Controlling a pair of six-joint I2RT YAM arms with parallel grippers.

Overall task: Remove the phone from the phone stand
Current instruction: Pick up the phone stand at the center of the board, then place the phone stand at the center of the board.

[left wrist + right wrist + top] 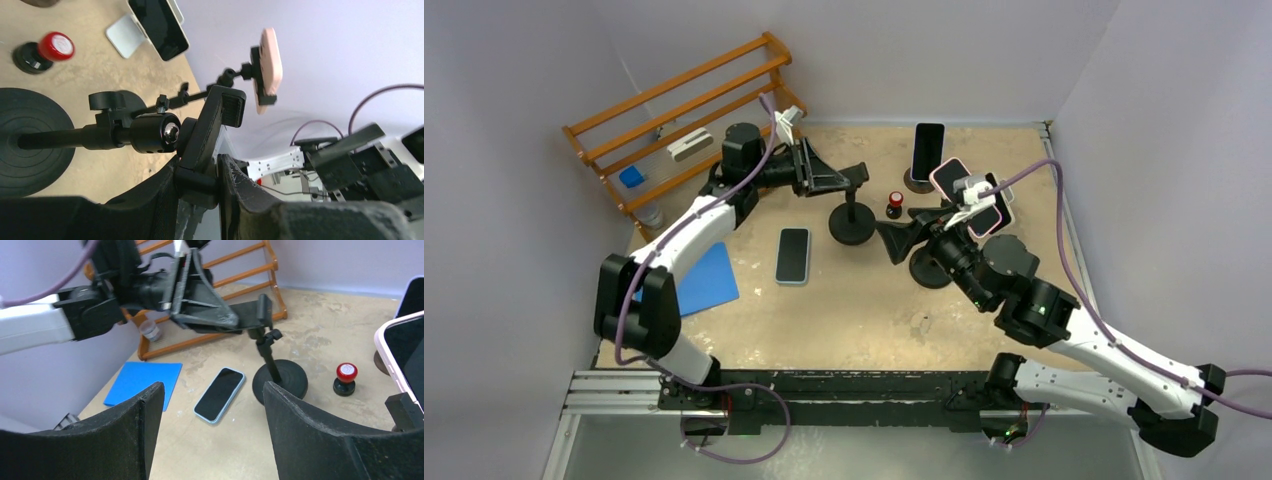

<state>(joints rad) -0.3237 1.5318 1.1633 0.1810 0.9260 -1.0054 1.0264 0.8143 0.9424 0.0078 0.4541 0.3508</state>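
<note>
A phone (793, 256) in a light blue case lies flat, screen up, on the table left of the black phone stand (852, 222). The right wrist view shows that phone (220, 394) beside the stand's round base (280, 381). My left gripper (839, 180) is shut on the stand's empty clamp cradle (210, 132), one finger on each side (197, 167). My right gripper (890, 243) hovers open to the right of the stand, nothing between its fingers (212, 390).
A pink-cased phone (972, 195) sits on a second stand by my right wrist. A dark phone (927, 152) stands upright at the back. A red-capped stamp (894, 205), a blue pad (704, 280) and an orange wooden rack (684, 110) are nearby.
</note>
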